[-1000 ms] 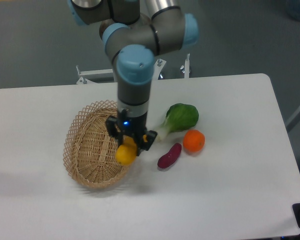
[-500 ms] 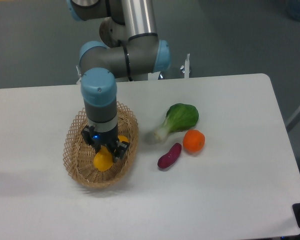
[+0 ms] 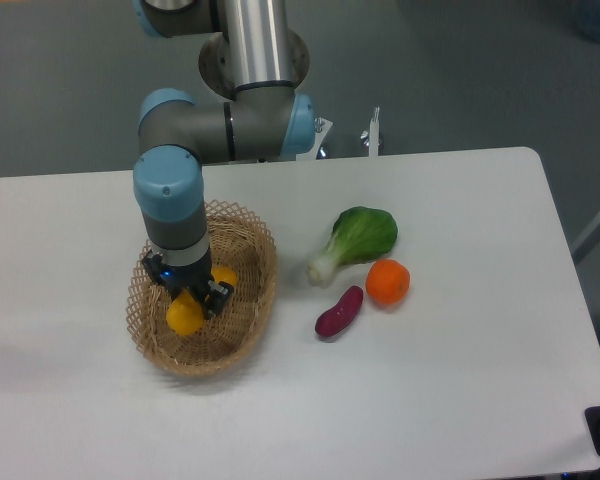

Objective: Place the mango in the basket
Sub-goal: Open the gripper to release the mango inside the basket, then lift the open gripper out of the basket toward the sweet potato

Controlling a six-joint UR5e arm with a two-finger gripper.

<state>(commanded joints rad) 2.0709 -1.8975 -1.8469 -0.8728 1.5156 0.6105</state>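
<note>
Moving left since a second ago, the gripper [image 3: 190, 296] is now hanging inside the basket [image 3: 248, 322], gripping the mango [image 3: 184, 314] over its near-left floor. Right of it, on the worktop [image 3: 450, 390], a purple sweet potato [image 3: 338, 312], an orange [image 3: 387, 282] and a green vegetable [image 3: 358, 238] are lying.

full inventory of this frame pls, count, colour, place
mango: 1, yellow-orange, held in the tool over the basket's inside
basket: 1, tan wicker, left part of table
leafy green vegetable: 1, green with white stem, right of basket
orange: 1, orange, below the vegetable's leaves
sweet potato: 1, purple, left of the orange
table: 1, white
tool: 1, black, shut on the mango, inside the basket
arm: 1, grey and blue
</note>
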